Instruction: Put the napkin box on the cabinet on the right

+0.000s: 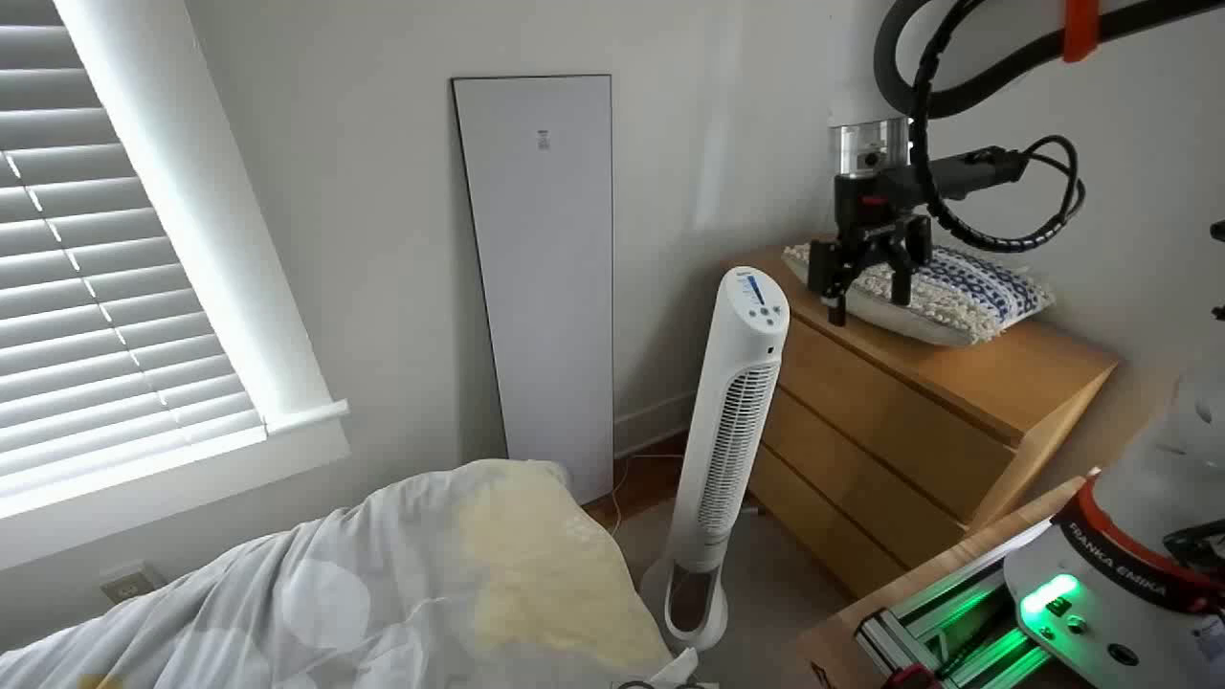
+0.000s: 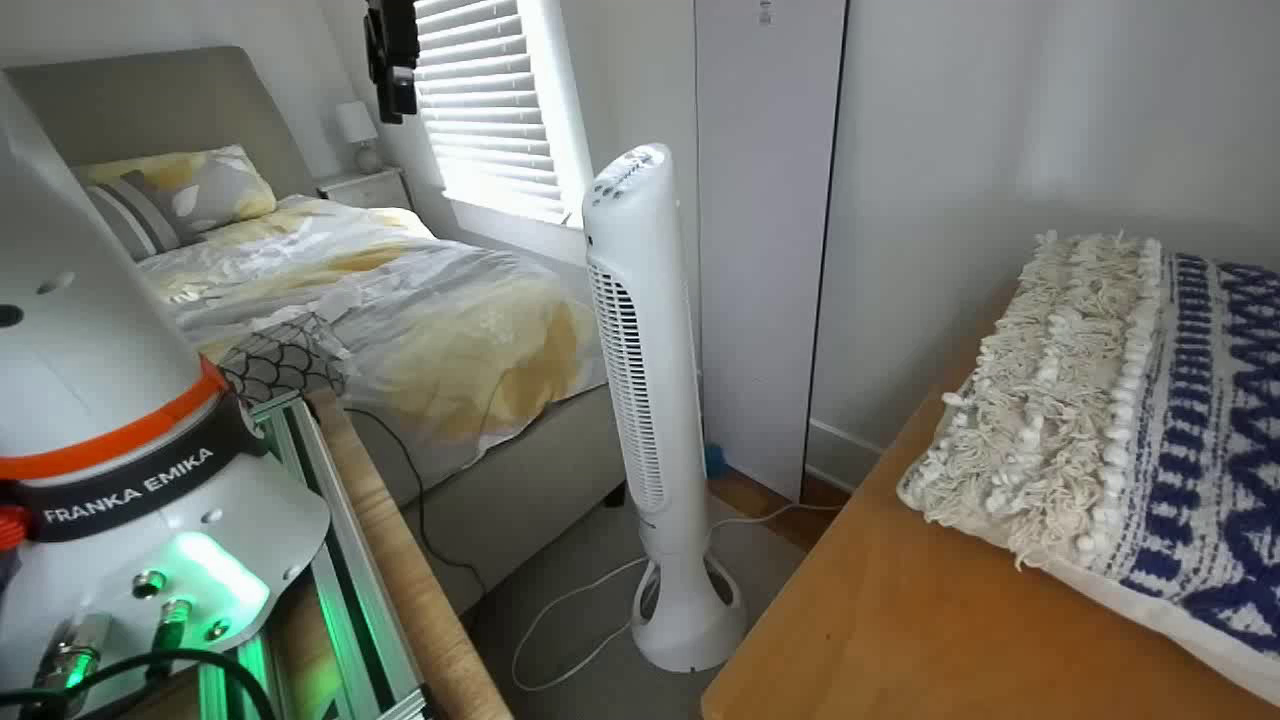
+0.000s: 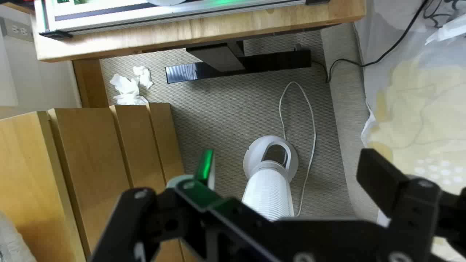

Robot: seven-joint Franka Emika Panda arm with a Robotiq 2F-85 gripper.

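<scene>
While FRANKA EMIKA marks the base [image 2: 150,535], the tool [image 1: 870,303] gapes wide; a fan [image 1: 727,455] stands between bed [image 2: 530,490], left, and cabinet [image 1: 880,411], right

A cushion [image 1: 967,297] crowds the cabinet [image 1: 1014,378], leaving its front strip free.

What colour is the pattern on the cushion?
Dark blue on white; the cushion shows best in an exterior view.

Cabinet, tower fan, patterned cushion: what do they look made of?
Cabinet: likely wood or veneer, satin; light-brown, wood-toned flat faces.
Tower fan: probably moulded plastic, smooth white; curved shell, slotted grille.
Patterned cushion: textile, matte; shaggy tufts beside blue-and-white patterning; fibre unclear.
</scene>
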